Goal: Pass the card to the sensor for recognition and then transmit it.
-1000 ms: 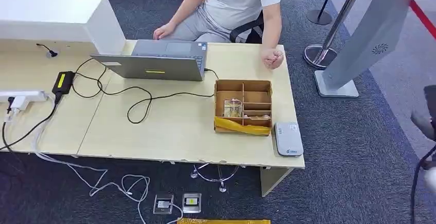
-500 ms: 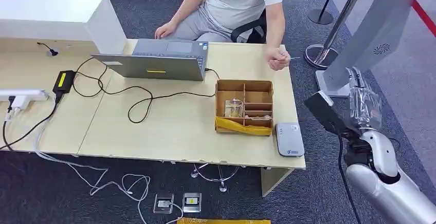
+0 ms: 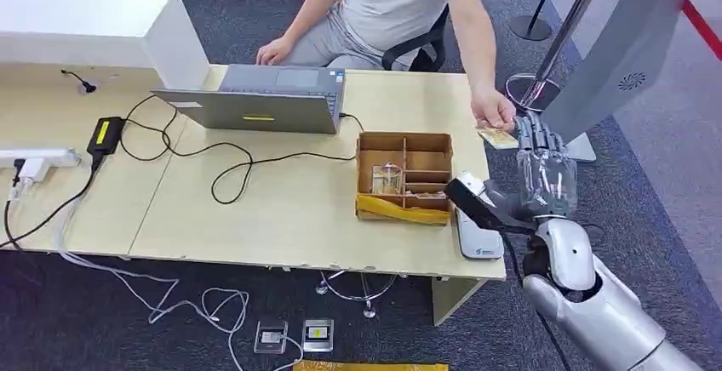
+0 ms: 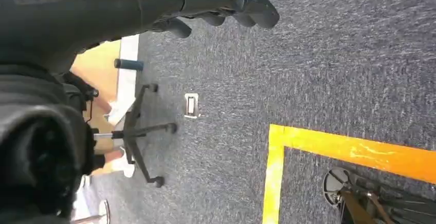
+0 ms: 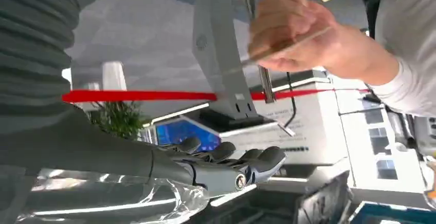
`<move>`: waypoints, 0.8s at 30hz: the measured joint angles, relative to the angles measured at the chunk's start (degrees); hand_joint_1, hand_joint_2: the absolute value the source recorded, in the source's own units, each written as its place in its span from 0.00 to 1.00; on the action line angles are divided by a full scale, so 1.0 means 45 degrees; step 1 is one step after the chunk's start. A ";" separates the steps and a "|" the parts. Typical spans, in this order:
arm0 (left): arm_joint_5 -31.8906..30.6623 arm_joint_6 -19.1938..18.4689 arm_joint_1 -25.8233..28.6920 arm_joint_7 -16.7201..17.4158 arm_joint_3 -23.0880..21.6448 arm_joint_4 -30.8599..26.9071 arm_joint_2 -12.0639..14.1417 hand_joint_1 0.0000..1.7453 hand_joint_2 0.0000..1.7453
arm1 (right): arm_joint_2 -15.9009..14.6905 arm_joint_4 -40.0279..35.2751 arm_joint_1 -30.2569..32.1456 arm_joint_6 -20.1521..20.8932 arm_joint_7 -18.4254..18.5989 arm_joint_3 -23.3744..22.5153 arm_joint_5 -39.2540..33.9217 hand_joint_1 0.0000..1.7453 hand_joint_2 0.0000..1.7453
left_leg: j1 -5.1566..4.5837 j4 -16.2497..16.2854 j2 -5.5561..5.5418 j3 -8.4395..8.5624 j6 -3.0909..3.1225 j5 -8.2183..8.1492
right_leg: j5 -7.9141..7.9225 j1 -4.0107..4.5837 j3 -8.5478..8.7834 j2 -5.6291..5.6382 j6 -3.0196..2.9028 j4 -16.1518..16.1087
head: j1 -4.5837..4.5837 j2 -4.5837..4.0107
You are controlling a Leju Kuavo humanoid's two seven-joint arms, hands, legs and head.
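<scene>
On grey carpet (image 3: 613, 218) | wooden desk (image 3: 281, 209) | laptop (image 3: 255, 103) | stanchion (image 3: 545, 65)

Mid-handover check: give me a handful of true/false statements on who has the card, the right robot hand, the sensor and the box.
1. The person's hand holds the card out past the table's corner. True.
2. The right robot hand already grips the card. False: its fingers are spread and empty, raised right beside the card.
3. The grey sensor lies on the table next to the cardboard box. True.
4. The laptop sits inside the cardboard box. False: it stands on the table, apart from the box.
</scene>
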 joint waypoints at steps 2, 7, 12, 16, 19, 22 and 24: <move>0.0005 0.0058 0.0000 0.0029 0.0000 -0.0004 -0.0005 0.00 0.00 | 0.0220 0.0288 -0.0028 -0.0024 -0.0068 0.0078 0.0102 0.00 1.00 | -0.0001 0.0000 0.0002 0.0000 0.0000 0.0000 | 0.0000 0.0000 -0.0001 0.0000 0.0000 0.0000 | 0.0000 0.0000; -0.0034 0.0044 0.0002 0.0467 -0.0010 0.0000 0.0010 0.00 0.00 | 0.0598 0.0841 -0.0032 -0.0053 -0.0146 0.0170 0.0102 0.00 1.00 | -0.0001 0.0000 0.0000 0.0001 0.0000 0.0000 | 0.0000 -0.0001 -0.0004 0.0001 0.0000 0.0000 | 0.0005 0.0000; -0.0097 0.0039 0.0017 0.0529 -0.0019 -0.0005 0.0073 0.00 0.00 | 0.0714 0.1127 -0.0027 -0.0131 -0.0141 0.0170 0.0102 1.00 1.00 | -0.0001 0.0000 0.0005 0.0003 0.0000 0.0000 | 0.0000 0.0000 -0.0007 0.0001 0.0000 0.0000 | 0.0000 0.0000; -0.0102 0.0039 0.0017 0.0539 -0.0034 -0.0004 0.0083 0.00 0.00 | 0.0773 0.1273 -0.0023 -0.0253 -0.0190 0.0165 0.0073 1.00 1.00 | -0.0001 0.0000 0.0008 0.0004 0.0000 0.0000 | 0.0000 0.0000 -0.0007 0.0001 0.0000 0.0000 | 0.0000 0.0000; -0.0116 0.0039 0.0019 0.0403 -0.0044 -0.0004 0.0092 0.00 0.00 | 0.0778 0.1361 0.0009 -0.0423 -0.0296 0.0151 -0.0165 1.00 1.00 | -0.0001 0.0001 0.0008 0.0004 0.0000 0.0000 | 0.0000 -0.0001 -0.0008 0.0001 0.0000 0.0000 | 0.0000 0.0000; -0.0150 0.0014 0.0018 0.0116 -0.0049 0.0000 0.0112 0.00 0.00 | 0.0778 0.1438 0.0017 -0.0422 -0.0389 0.0146 -0.0175 1.00 1.00 | -0.0001 0.0001 0.0010 0.0005 -0.0001 0.0000 | 0.0000 -0.0001 -0.0008 0.0003 0.0000 0.0000 | 0.0000 0.0000; -0.0189 0.0005 0.0018 -0.0024 -0.0058 0.0000 0.0112 0.00 0.00 | 0.0778 0.1463 0.0014 -0.0427 -0.0408 0.0136 -0.0325 1.00 1.00 | -0.0001 0.0001 0.0010 0.0004 -0.0001 0.0000 | 0.0000 -0.0001 -0.0008 0.0002 0.0000 -0.0001 | 0.0000 0.0000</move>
